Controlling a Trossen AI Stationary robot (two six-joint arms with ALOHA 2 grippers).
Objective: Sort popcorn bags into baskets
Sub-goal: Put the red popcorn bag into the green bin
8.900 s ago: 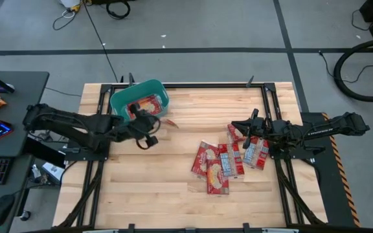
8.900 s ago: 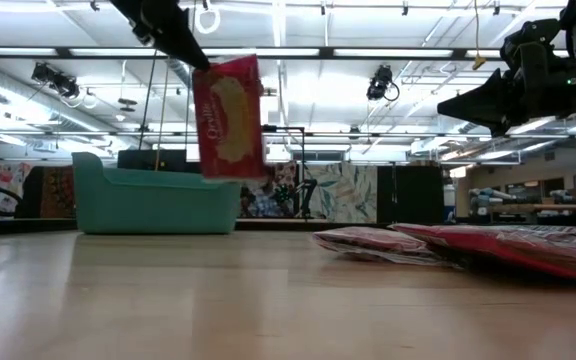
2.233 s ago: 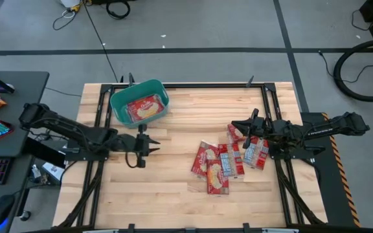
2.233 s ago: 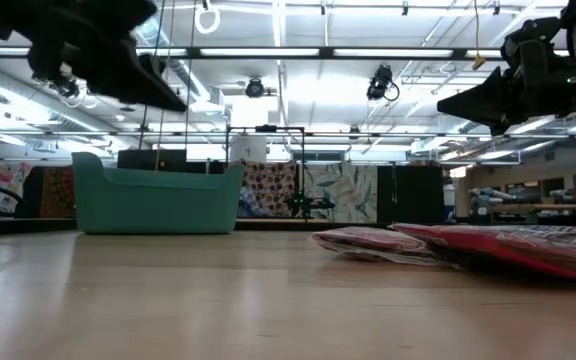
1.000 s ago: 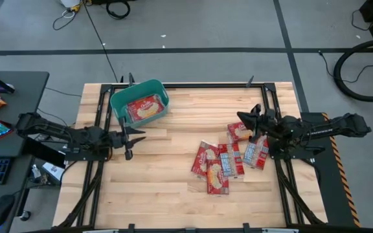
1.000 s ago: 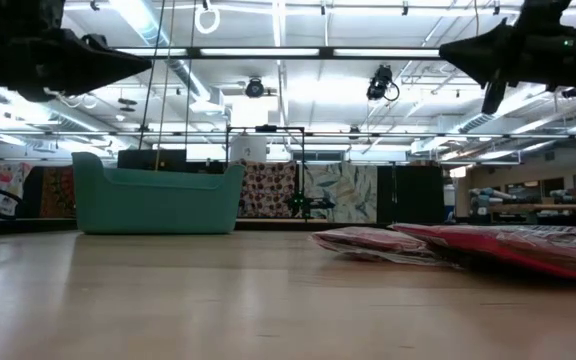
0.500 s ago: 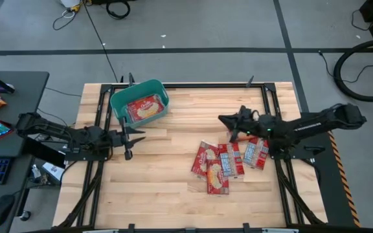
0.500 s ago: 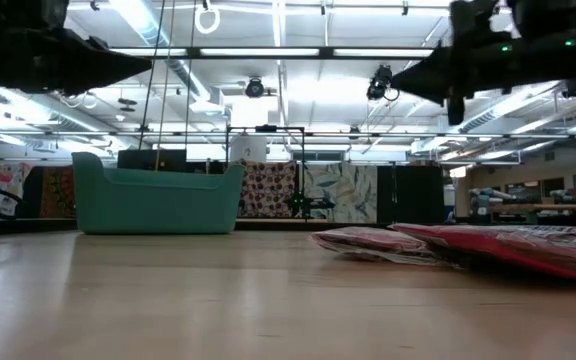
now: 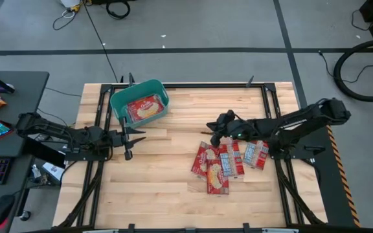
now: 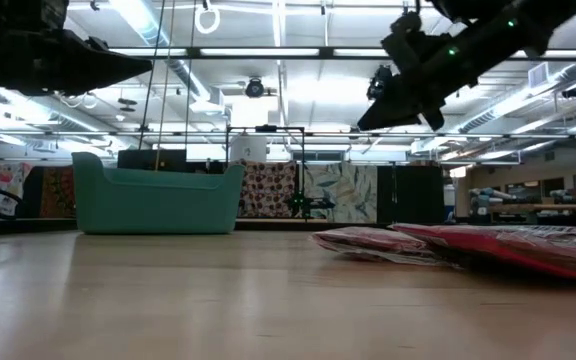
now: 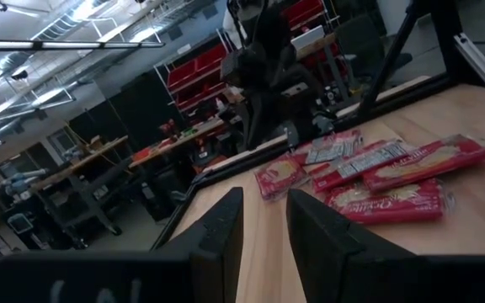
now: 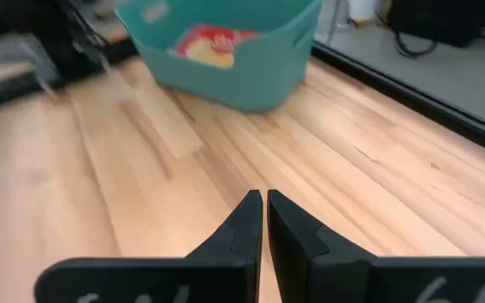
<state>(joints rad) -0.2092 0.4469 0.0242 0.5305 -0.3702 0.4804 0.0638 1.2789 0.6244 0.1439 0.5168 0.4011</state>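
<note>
A pale wooden plank worktop (image 9: 173, 188), framed by black rails, is carrying everything. A teal basket (image 9: 116, 101) is sitting on it near the far left corner. A cluster of red popcorn bags (image 9: 228, 160) is lying flat right of centre, the packets overlapping one another. The rest of the wooden surface is showing bare planks between basket and bags.

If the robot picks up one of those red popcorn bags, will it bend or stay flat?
Probably it bends a little. The popcorn bags are thin, flat packets, lying low on the table in the low view, so one likely hangs limp and weighs little. The glossy wrapper may be slippery. The right pincer, shut, hangs above them.
</note>
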